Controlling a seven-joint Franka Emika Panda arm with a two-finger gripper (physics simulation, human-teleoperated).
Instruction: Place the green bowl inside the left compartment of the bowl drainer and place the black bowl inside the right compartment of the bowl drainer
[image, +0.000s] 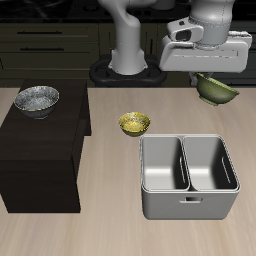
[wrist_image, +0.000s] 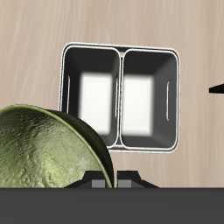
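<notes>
On dark cabinet (image: 40, 150), black bowl (image: 36, 100): silvery, speckled, upright. Small yellow bowl (image: 134, 123) on table (image: 110, 230), just behind bowl drainer (image: 190, 176); drainer grey, two wells side by side, both empty, slot handle on front. Green bowl (image: 216, 89) aloft behind drainer, tilted, olive mottled, pale rim, under gripper (image: 212, 72). Fingertips visible below gripper body; wrist view shows bowl (wrist_image: 48, 149) close against gripper, cropped by frame, so seemingly held; exact grip unclear.

Kitchen, dark drawer cabinets (image: 50, 38), bowl drainer (image: 190, 176)
</notes>
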